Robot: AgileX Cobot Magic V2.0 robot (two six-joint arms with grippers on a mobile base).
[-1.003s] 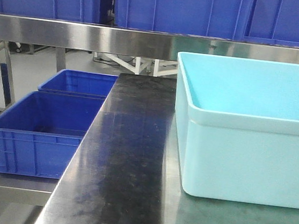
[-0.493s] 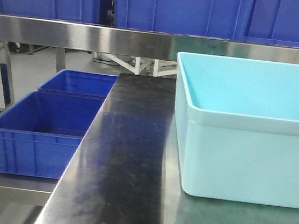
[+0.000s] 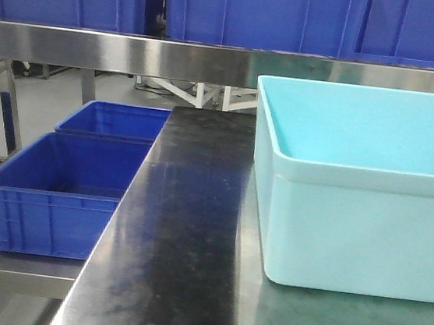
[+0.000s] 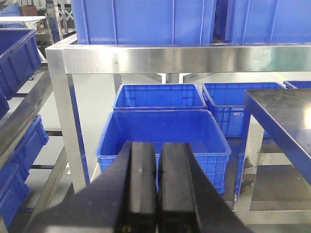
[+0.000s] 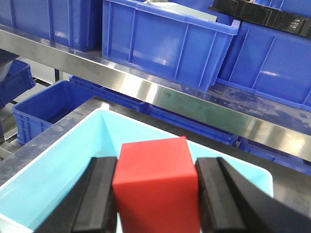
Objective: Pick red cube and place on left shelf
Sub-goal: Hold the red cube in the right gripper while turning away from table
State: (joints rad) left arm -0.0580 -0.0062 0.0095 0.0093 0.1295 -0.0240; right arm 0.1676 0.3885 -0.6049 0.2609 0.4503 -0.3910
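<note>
The red cube [image 5: 154, 180] is clamped between the black fingers of my right gripper [image 5: 156, 164], which is shut on it. It hangs above the light blue bin [image 5: 58, 165], over the bin's inside. In the left wrist view my left gripper [image 4: 158, 148] is shut with nothing between its pads. It points toward the blue crate [image 4: 163, 128] on the low left shelf [image 3: 24, 272]. Neither the cube nor either gripper shows in the front view.
The light blue bin [image 3: 351, 225] stands on the dark steel table [image 3: 186, 229] at the right. Two blue crates [image 3: 65, 184] sit on the low left shelf. A steel shelf rail [image 3: 135, 53] crosses above, carrying large blue bins [image 3: 250, 9]. A steel post [image 4: 60, 111] stands left of the crates.
</note>
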